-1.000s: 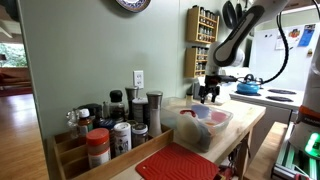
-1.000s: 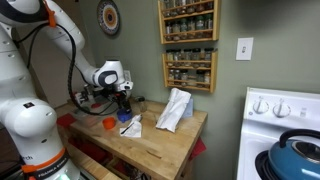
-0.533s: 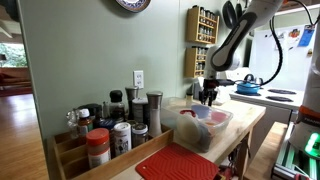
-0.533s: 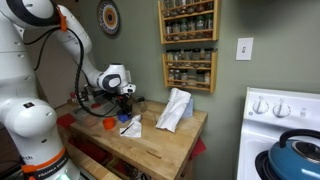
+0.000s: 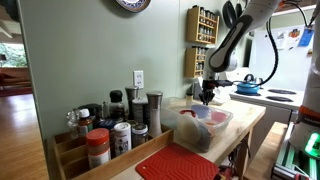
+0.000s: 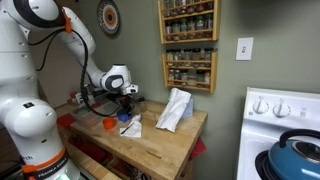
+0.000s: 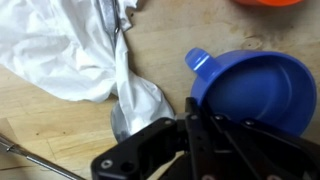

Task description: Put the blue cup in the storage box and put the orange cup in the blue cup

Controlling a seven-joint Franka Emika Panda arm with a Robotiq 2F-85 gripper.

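The wrist view shows the blue cup (image 7: 255, 90) standing upright on the wooden top, its open mouth facing the camera and a small lip on its rim. My gripper (image 7: 192, 108) is shut, with the black fingers pressed together at the cup's near rim. The orange cup (image 7: 268, 3) pokes in at the top edge, just beyond the blue one, and in an exterior view the orange cup (image 6: 108, 123) stands beside my gripper (image 6: 125, 103). The storage box (image 5: 222, 118) is a clear bin on the table, nearer the camera than my gripper (image 5: 206, 97).
White crumpled cloth or plastic (image 7: 70, 50) lies left of the blue cup. A wooden tray of spice jars (image 5: 105, 130) and a red ribbed mat (image 5: 178, 163) sit near the bin. A light-blue kettle (image 6: 295, 155) stands on the stove. A spice rack (image 6: 188, 45) hangs on the wall.
The jaws have gone from wide open to shut at the blue cup's rim. The arm has moved down and a little sideways.
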